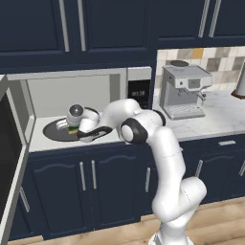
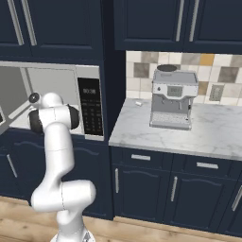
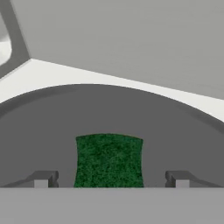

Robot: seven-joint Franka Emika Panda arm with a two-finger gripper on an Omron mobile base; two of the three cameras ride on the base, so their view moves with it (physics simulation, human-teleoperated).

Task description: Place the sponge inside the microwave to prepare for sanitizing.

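Observation:
The microwave (image 1: pixel 72 91) stands open, light grey inside, its keypad panel (image 2: pixel 90 111) on the right. My arm reaches into the cavity. The sponge (image 3: pixel 109 159), green scouring side up, lies on the dark round turntable (image 3: pixel 109 109). In the left base view the sponge (image 1: pixel 72 129) shows as a small green and yellow block just under the hand. My gripper (image 3: pixel 111 179) is open: the fingertips (image 3: pixel 43 179) stand on either side of the sponge, with a gap on each side.
The microwave door (image 1: pixel 9 158) hangs open at the far left. A grey espresso machine (image 1: pixel 184 91) stands on the marble counter (image 1: pixel 215 115) to the right. Dark blue cabinets run above and below.

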